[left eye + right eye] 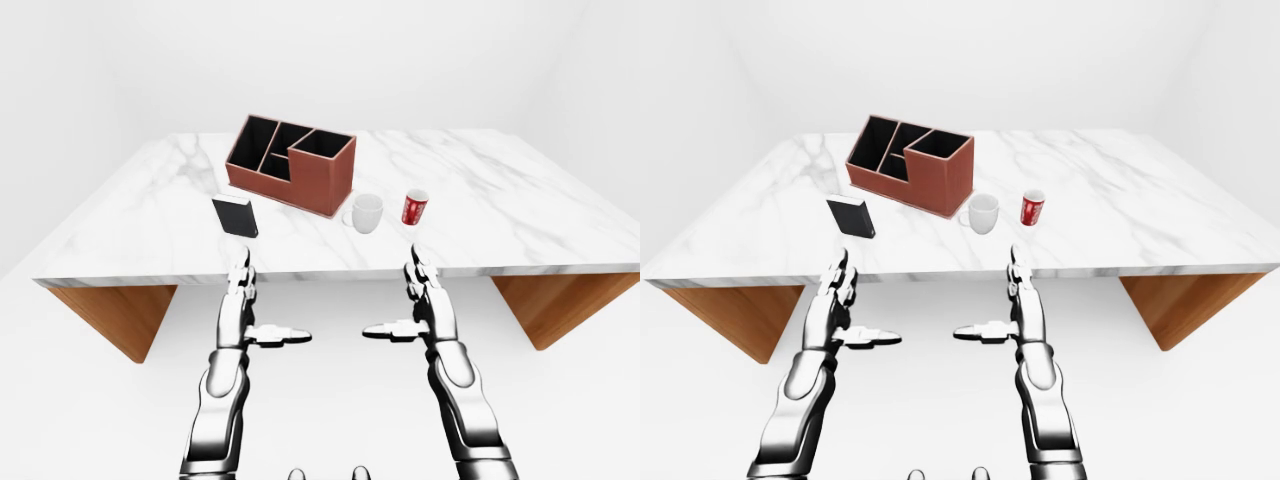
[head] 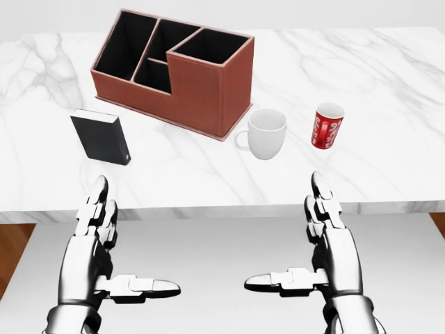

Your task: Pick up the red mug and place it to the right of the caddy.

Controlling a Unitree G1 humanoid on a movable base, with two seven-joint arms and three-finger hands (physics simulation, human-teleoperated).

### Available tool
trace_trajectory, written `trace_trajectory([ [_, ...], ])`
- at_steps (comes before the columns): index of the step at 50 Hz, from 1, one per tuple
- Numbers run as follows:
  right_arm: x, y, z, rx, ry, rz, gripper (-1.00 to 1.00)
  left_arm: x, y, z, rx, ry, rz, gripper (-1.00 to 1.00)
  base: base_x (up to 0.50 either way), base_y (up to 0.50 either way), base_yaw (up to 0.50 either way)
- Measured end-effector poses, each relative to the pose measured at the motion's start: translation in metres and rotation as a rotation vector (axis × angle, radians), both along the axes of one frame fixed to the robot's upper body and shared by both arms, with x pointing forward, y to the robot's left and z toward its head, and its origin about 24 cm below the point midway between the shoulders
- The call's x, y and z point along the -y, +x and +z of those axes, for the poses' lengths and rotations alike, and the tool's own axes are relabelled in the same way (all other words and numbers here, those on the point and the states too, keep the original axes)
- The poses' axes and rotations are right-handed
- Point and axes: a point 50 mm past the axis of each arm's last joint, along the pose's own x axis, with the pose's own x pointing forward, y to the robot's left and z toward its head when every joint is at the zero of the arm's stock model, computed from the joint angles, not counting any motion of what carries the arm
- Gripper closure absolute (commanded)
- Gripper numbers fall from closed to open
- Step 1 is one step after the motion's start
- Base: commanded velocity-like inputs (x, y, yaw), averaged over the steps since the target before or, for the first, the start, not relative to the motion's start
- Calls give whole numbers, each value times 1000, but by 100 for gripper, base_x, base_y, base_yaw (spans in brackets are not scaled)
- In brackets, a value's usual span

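You are holding both hands, left hand [image 2: 97, 240] and right hand [image 2: 330, 240], spread open and empty; the red mug [image 2: 327, 126] is standing at one o'clock, beyond the right hand.

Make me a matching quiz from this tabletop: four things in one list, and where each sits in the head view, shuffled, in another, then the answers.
Things:
1. red mug
2. white mug
3. caddy
4. black box

Places in the head view:
A. top left, largest item
B. farthest right
C. just right of the caddy's near corner
D. farthest left, near the table edge

Pairs: 1-B, 2-C, 3-A, 4-D
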Motion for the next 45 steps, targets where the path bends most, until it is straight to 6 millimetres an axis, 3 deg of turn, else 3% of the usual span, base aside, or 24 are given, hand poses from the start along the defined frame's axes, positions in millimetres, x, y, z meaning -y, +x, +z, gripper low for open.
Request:
trace_trajectory([
  [27, 3, -30, 43, 136, -38, 7, -95, 6, -34, 51, 173, 49, -47, -100, 0, 0, 0],
  [45, 4, -51, 75, 268, -45, 8, -95, 11, -51, 74, 269, 64, -63, -100, 0, 0, 0],
])
